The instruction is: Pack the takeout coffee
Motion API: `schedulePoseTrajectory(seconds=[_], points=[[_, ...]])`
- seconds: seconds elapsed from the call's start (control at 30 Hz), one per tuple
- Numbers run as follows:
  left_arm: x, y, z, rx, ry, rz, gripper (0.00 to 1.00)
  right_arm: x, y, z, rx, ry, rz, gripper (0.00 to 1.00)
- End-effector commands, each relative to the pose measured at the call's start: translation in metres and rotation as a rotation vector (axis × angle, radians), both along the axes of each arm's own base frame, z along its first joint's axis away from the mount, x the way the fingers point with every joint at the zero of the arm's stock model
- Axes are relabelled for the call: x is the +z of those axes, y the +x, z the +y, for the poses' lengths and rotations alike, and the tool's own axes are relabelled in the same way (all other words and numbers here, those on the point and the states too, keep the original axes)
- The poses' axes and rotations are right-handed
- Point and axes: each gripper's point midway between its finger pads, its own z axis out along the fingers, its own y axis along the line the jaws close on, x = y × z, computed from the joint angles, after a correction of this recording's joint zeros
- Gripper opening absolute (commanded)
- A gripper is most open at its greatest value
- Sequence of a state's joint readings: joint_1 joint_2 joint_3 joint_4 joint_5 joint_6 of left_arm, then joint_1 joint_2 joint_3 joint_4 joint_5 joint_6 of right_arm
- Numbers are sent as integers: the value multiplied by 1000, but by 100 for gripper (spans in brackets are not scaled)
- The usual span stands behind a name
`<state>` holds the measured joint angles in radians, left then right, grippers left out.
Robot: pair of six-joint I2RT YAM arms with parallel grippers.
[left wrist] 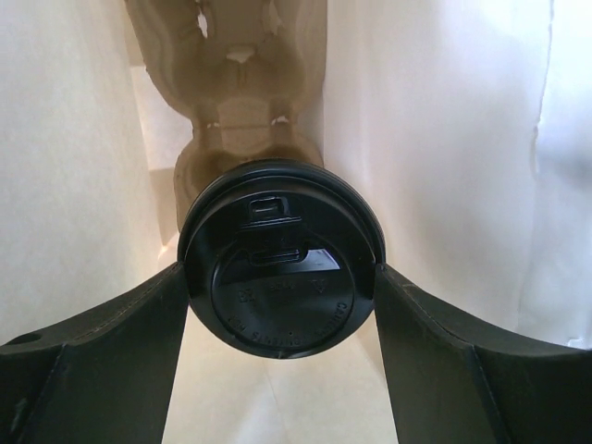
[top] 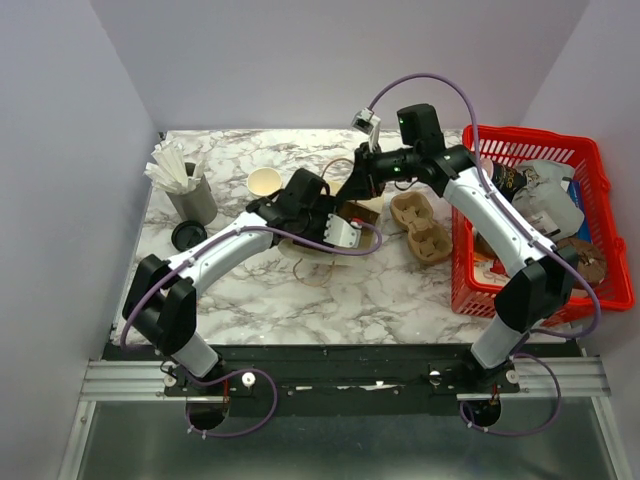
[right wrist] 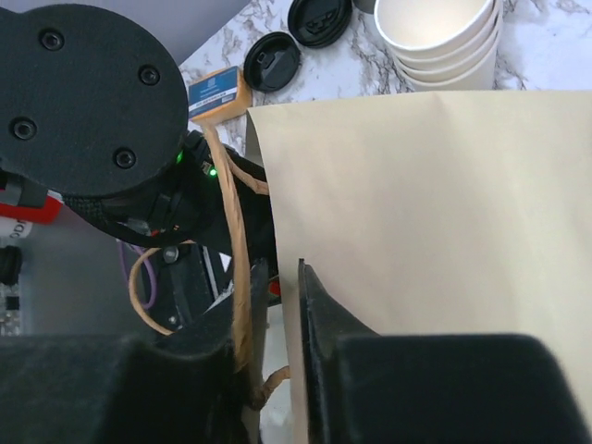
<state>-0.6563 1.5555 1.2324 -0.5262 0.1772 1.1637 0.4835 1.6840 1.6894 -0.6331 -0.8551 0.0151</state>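
1. The takeout coffee [left wrist: 277, 287], round with a glossy black plastic lid, fills the centre of the left wrist view, its axis towards the lens, inside the matte paper bag [left wrist: 444, 139].
2. The left gripper [left wrist: 282, 273] clamps its sides; a moulded pulp carrier [left wrist: 240, 102] lies beyond, upper centre.
3. The right gripper [right wrist: 280, 268] straddles the bag's rim with its fingers narrowly apart; I cannot tell if they pinch it.

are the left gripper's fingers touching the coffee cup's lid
Touching. The left wrist view shows the left gripper closed on the takeout coffee, fingers pressed against both sides of its lid, no gap.
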Motion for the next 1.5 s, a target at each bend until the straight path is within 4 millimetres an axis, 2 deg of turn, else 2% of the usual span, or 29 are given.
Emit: schedulePoseTrajectory(seconds=[0.0, 0.07, 0.1, 0.13, 0.17, 0.2, 0.3, 0.33, 0.43, 0.57, 0.67, 0.7, 0.73, 0.77, 0.8, 0.83, 0.9, 0.93, 0.97, 1.0, 1.03, 1.07, 1.13, 1.17, 1.2, 1.27, 1.3, 1.47], points=[[-5, 8, -9, -22, -14, 22, 0, -3, 3, -4, 3, 13, 43, 41], [-6, 10, -7, -14, -11, 32, 0, 2, 3, -9, 17, 21, 41, 58], [-7, 9, -6, -14, -5, 36, 0, 16, 7, -14, 41, 32, -39, 69], [-7, 9, -3, -7, -3, 40, 0, 22, 10, -14, 58, 36, -53, 73], [-9, 9, -1, -2, 1, 44, 0, 26, 3, -18, 81, 34, -26, 75], [-9, 9, 1, 1, 7, 48, 0, 47, 9, -20, 90, 53, -86, 80], [-9, 9, 5, 11, 15, 51, 0, 59, 12, -24, 101, 76, -70, 86], [-8, 10, 6, 16, 12, 50, 0, 67, 12, -24, 106, 89, -88, 87], [-6, 12, 6, 23, 4, 50, 0, 73, 13, -25, 108, 97, -106, 90], [-1, 18, 2, 45, -31, 55, 0, 62, 24, -34, 50, 40, -133, 91], [-1, 24, 4, 77, -38, 86, 0, 66, 24, -48, 47, 19, -224, 88], [-1, 26, 5, 80, -36, 89, 0, 62, 26, -54, 64, 0, -289, 86], [-2, 28, 6, 86, -36, 91, 0, 73, 18, -60, 73, 1, -356, 85], [-1, 29, 6, 85, -41, 87, 0, 74, 16, -64, 81, -15, -406, 84], [-1, 29, 5, 84, -43, 87, 0, 63, 16, -69, 99, -46, -463, 83], [-1, 30, 4, 84, -45, 87, 0, 74, 5, -75, 97, -51, -537, 82], [-1, 30, 3, 81, -48, 89, 0, 80, 7, -83, 63, -75, -658, 81], [0, 31, 2, 81, -51, 88, 0, 72, -2, -89, 49, -91, -677, 80], [1, 31, 2, 85, -55, 88, 0, 77, 3, -95, 11, -116, -746, 79], [1, 31, 2, 86, -56, 89, 0, 72, 5, -99, 2, -140, -781, 78], [2, 32, 2, 88, -57, 87, 0, 55, 6, -103, -16, -170, -771, 78], [1, 32, 2, 89, -58, 88, 0, 64, 11, -113, -88, -201, -840, 78], [0, 31, 2, 91, -62, 90, 0, 56, 4, -116, -32, -234, -893, 75], [-1, 30, 1, 93, -64, 95, 0, 40, -14, -112, 62, -225, -869, 74], [-2, 30, 1, 100, -68, 100, 0, 39, -27, -106, 126, -227, -929, 71], [-1, 31, 0, 102, -75, 104, 0, 12, -47, -99, 231, -246, -919, 69], [0, 31, 0, 107, -79, 104, 0, 6, -57, -92, 298, -250, -970, 66], [0, 34, 0, 128, -80, 113, 0, -25, -73, -71, 445, -272, -1066, 62]])
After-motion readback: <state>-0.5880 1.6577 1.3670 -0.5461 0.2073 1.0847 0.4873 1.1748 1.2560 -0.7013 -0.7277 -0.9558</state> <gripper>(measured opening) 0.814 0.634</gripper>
